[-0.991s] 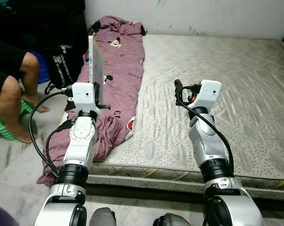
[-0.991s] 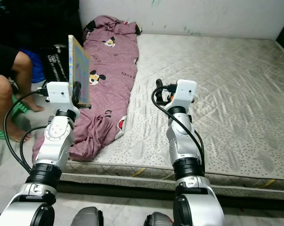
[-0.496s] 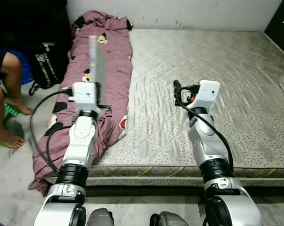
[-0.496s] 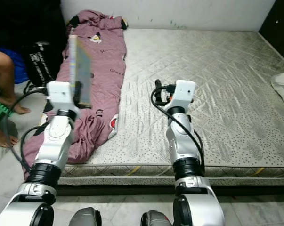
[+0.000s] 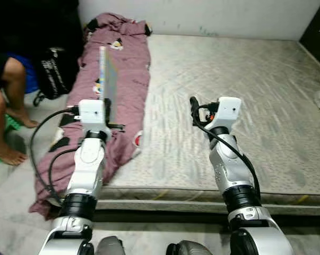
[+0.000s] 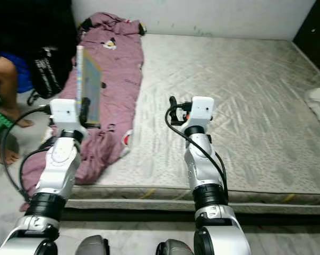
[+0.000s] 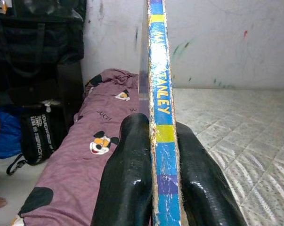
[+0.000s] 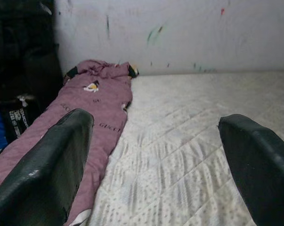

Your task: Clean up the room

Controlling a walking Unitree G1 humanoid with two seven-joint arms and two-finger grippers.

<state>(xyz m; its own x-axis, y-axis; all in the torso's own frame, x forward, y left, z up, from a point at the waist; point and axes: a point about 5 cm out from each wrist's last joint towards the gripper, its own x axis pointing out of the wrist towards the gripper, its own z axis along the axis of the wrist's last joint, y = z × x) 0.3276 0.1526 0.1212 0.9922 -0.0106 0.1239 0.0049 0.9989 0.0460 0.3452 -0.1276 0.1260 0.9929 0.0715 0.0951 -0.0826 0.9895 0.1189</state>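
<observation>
Left wrist view shows the left claw pinching a thin book upright between its fingers, above the purple blanket on the mattress. Right claw spreads wide over the mattress.

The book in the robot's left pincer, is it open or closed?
Closed. The book stands upright on edge, its thin spine pinched between the left pincer's two black fingers, with no pages fanned out.

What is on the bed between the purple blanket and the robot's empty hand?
Just bare mattress, as the left eye view shows. The blanket lies along its left edge, and the open right gripper hovers over the grey quilting.
</observation>
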